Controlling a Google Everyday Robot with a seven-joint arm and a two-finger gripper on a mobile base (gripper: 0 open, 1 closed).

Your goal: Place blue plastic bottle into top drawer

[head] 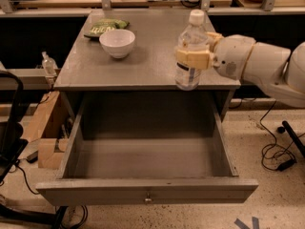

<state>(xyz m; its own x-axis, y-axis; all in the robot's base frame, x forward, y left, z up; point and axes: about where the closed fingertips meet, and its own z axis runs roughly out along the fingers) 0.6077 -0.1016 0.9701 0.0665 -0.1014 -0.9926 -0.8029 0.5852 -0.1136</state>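
The blue plastic bottle (191,46) is a tall clear bottle with a white cap, held upright. My gripper (194,57) comes in from the right and is shut on the bottle around its middle. The bottle's base hangs over the front edge of the grey table (95,66), above the back right part of the top drawer (147,156). The drawer is pulled fully open; its inside shows bare grey, and a small metal knob (148,198) sits on the front panel.
A white bowl (117,42) and a green packet (103,27) sit on the table's back left. A small clear bottle (48,64) stands on a ledge at left. Cardboard (45,128) lies left of the drawer. Cables (279,151) run on the floor at right.
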